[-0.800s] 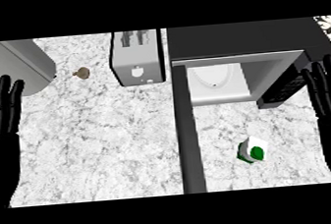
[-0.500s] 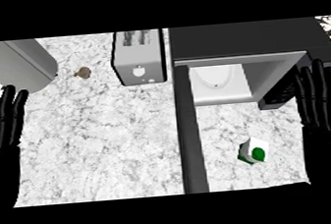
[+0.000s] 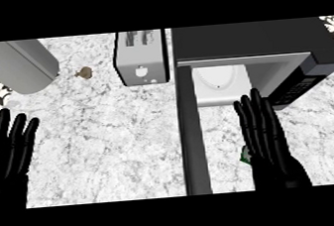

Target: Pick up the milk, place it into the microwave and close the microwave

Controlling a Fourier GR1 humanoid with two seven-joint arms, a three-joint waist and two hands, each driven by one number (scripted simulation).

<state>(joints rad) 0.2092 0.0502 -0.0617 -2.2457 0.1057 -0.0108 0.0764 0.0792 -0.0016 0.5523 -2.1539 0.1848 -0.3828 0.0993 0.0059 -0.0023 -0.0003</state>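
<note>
Only a green and white sliver of the milk carton point(image 3: 244, 154) shows on the marble counter, at the left edge of my right hand point(image 3: 272, 149). That hand is open, fingers straight and pointing toward the microwave point(image 3: 252, 41), and it covers most of the carton. The microwave stands at the back right with its door point(image 3: 192, 133) swung open toward me as a long dark bar left of the carton. Inside it lies a white turntable plate point(image 3: 217, 78). My left hand point(image 3: 8, 152) is open at the lower left edge, fingers up.
A silver toaster point(image 3: 142, 57) stands just left of the microwave. A large grey appliance point(image 3: 12, 65) fills the back left corner, with a small brown object point(image 3: 85, 72) beside it. Marble counter point(image 3: 106, 139) spreads between my left hand and the door.
My right hand has moved left from the right edge and now lies over the milk, hiding most of it. The left hand has shifted slightly inward and lower.
</note>
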